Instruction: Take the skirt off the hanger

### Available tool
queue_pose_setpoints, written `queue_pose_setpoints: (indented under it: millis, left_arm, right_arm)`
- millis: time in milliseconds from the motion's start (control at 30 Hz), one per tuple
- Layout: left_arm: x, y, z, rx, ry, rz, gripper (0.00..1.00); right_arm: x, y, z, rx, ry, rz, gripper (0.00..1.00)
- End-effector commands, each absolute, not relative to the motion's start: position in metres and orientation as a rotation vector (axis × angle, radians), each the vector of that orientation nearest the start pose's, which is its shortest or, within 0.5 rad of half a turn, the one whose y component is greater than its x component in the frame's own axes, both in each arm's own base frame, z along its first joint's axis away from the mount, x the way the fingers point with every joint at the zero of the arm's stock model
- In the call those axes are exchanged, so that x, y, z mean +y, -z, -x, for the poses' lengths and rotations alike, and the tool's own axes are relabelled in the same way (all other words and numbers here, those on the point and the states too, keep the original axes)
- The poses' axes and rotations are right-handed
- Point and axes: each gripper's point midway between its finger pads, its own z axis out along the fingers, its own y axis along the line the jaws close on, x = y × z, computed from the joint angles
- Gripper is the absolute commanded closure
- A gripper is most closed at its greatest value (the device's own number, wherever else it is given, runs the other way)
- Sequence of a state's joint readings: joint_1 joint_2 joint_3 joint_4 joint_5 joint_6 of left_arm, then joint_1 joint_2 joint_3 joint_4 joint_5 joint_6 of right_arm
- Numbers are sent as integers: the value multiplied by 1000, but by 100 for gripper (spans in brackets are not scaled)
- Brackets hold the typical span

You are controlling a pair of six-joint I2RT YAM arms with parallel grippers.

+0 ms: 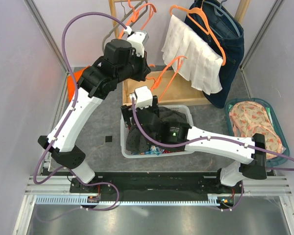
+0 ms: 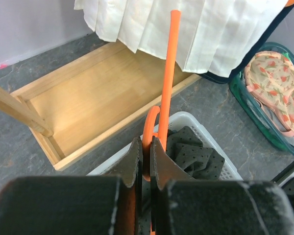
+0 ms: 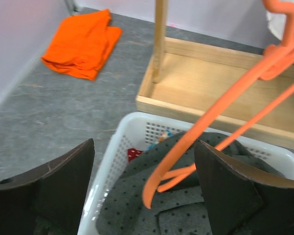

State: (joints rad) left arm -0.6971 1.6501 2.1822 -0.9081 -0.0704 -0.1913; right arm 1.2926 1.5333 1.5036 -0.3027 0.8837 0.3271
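Grey desk [image 1: 100, 156] and pale walls frame what we see. Nearest us, about midway along the desk, sits a white basket [image 3: 109, 156]. The skirt [image 3: 137, 196], a dark dotted fabric, lies slumped in it over a few small coloured items we cannot identify.

The right pincer [image 3: 143, 161] hangs just above that basket, its fingers wide apart and holding nothing. Across the skirt runs an orange hanger [image 3: 225, 105], its hook end held above the cloth. We cannot tell whether any part of the skirt is caught on it.

The left pincer [image 2: 146, 147] is clamped on the hanger's hook above the basket's far side.

We judge the skirt light, limp and not fragile. It will fold and drag rather than lift as one piece, so a bunched pinch near its upper edge should hold. The hanger is stiff and smooth and may twist in a grip.

Toward the far edge lies a shallow wooden tray [image 2: 98, 103], bare inside. At the right edge a teal basket [image 1: 250, 99] holds peach patterned cloth [image 1: 252, 120]. Farthest back, a white pleated garment [image 1: 196, 54] and dark denim [image 1: 232, 54] hang.
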Motion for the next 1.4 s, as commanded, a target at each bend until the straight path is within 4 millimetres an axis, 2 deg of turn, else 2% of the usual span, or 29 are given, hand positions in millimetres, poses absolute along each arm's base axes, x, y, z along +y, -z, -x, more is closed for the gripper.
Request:
queue_pose_setpoints:
  millis: [0, 267, 367, 467, 500, 567, 600, 667, 700, 767, 800, 867, 900, 1000, 1033, 1067, 1133, 1167, 1233, 1267, 1367]
  left_arm:
    - [-263, -464, -338, 1823, 561, -312, 98]
    - [-258, -468, -332, 1814, 568, -303, 98]
    - [-258, -469, -331, 1813, 573, -296, 98]
    - [-256, -469, -330, 1815, 571, -291, 98]
    - [-255, -469, -329, 1815, 570, -289, 98]
    - [-254, -468, -329, 1818, 566, -285, 98]
    - [-252, -468, -329, 1816, 563, -284, 98]
    - [-250, -468, -330, 1816, 548, -279, 98]
    - [-249, -467, -330, 1817, 540, -280, 98]
    - [-247, -467, -331, 1814, 531, -278, 98]
    - [-245, -467, -331, 1813, 525, -277, 98]
    - [-243, -467, -332, 1812, 516, -272, 98]
    - [-242, -467, -332, 1810, 512, -275, 98]
    - [-240, -466, -333, 1807, 497, -282, 97]
    - [-240, -465, -334, 1810, 494, -283, 93]
    - [-242, -466, -332, 1805, 509, -295, 72]
    - [-244, -470, -329, 1794, 539, -314, 64]
    - [-252, -472, -322, 1790, 617, -364, 50]
    - [-260, -482, -313, 1767, 719, -413, 29]
    - [-268, -488, -301, 1740, 819, -496, 1]
    - [-265, -513, -288, 1637, 916, -576, 0]
  right_arm:
    - [358, -322, -249, 1763, -95, 255, 13]
    - [348, -302, -252, 1769, 2, 204, 15]
    - [348, -297, -252, 1773, 4, 195, 19]
    - [346, -294, -252, 1779, -8, 183, 35]
    - [342, -297, -253, 1778, -16, 170, 51]
    - [337, -294, -253, 1784, -20, 168, 68]
    - [332, -300, -252, 1779, -39, 144, 80]
    - [324, -298, -249, 1784, -41, 138, 88]
    - [316, -306, -247, 1778, -62, 106, 94]
    - [301, -306, -244, 1786, -39, 105, 99]
    - [291, -316, -241, 1777, -55, 83, 100]
    - [278, -320, -238, 1777, -46, 87, 100]
    - [269, -330, -235, 1770, -78, 75, 100]
    - [255, -343, -227, 1772, -128, 83, 100]
    - [254, -343, -225, 1785, -144, 107, 100]
    - [254, -343, -223, 1792, -155, 126, 100]
    - [253, -343, -218, 1811, -164, 171, 100]
    - [254, -342, -218, 1819, -161, 174, 100]
    - [255, -342, -216, 1830, -161, 196, 100]
    - [257, -342, -216, 1835, -165, 203, 100]
    - [254, -346, -215, 1836, -169, 207, 100]
